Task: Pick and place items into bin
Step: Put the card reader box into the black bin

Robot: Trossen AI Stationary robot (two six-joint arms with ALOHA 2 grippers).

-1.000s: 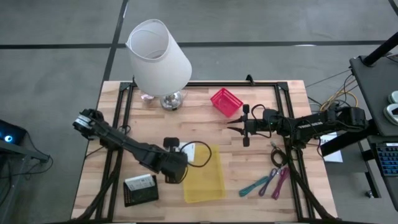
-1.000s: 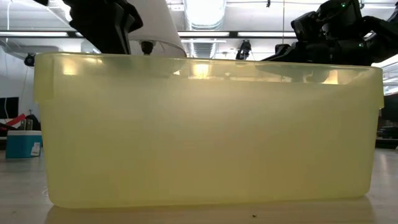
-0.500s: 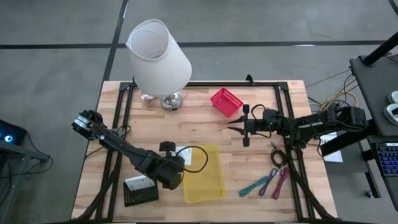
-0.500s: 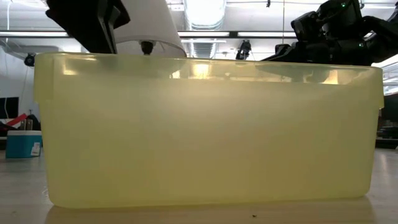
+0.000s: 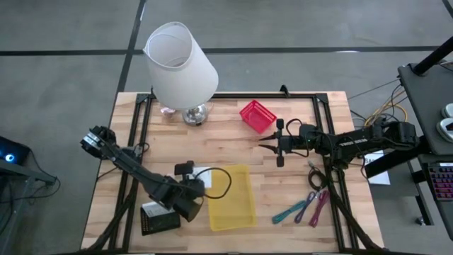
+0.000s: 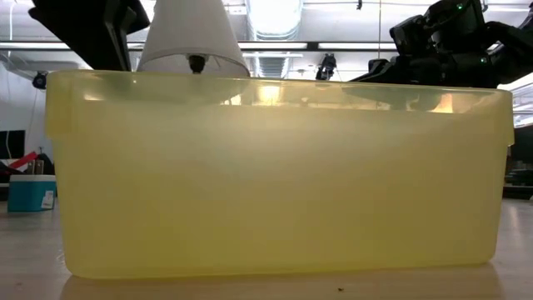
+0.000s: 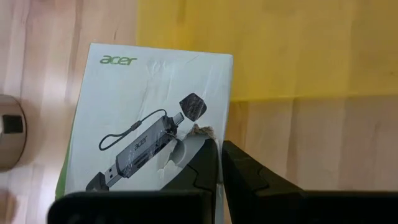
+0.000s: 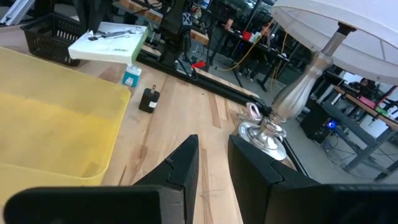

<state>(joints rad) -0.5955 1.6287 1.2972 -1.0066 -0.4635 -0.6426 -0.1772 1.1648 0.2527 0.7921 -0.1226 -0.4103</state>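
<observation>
My left gripper [image 7: 217, 146] is shut on a flat white box [image 7: 149, 118] printed "acer" with a picture of a card reader. It holds the box just left of the yellow bin [image 5: 233, 200], near the table's front. The right wrist view shows the box [image 8: 102, 38] raised off the wood. My right gripper [image 5: 276, 146] hovers mid-table, right of centre, its fingers [image 8: 180, 163] a little apart with nothing between them. Teal and pink strips [image 5: 306, 208] and a dark coiled cable [image 5: 316, 177] lie on the table's right side. A small dark cube [image 8: 148, 99] sits on the wood. My left gripper pinches the white box near the middle of one edge, where the card is crumpled and torn. The fingers slant down at it from the table's left. The box lies about level, face up, above the tabletop beside the bin's left wall.
A big white lamp [image 5: 180, 64] stands at the far left. A red basket [image 5: 257, 115] sits at the far middle, and a black basket [image 5: 159, 217] at the near left beside my left arm. In the low view the yellow bin [image 6: 275, 175] fills the picture.
My left gripper has gone toward the table's left edge and a little nearer, rolling slightly. The white box has gone with it, from over the bin's left rim to above the wood beside the bin.
</observation>
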